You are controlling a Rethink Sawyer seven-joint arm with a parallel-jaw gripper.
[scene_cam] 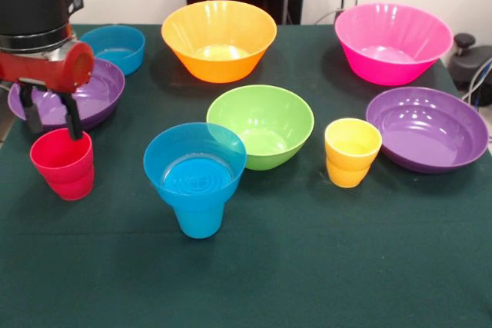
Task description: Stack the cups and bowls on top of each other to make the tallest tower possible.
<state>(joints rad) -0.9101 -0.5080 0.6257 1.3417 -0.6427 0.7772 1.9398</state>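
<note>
My gripper (55, 130) is open at the left, with its two black fingers (74, 119) just above the far rim of the red cup (63, 167); whether they touch it I cannot tell. The tower (195, 178) stands front centre: a small blue bowl (194, 160) sits upright on the blue cup (199, 219). The yellow cup (352, 152) stands alone at the right. The lime green bowl (261, 124) is just behind the tower. The orange bowl (219, 39) and the pink bowl (393, 42) are at the back.
A purple bowl (96, 97) lies behind the gripper, partly hidden by it, and a second blue bowl (115, 46) lies behind that. Another purple bowl (427, 129) sits at the right. A black device (469, 63) stands off the table's right edge.
</note>
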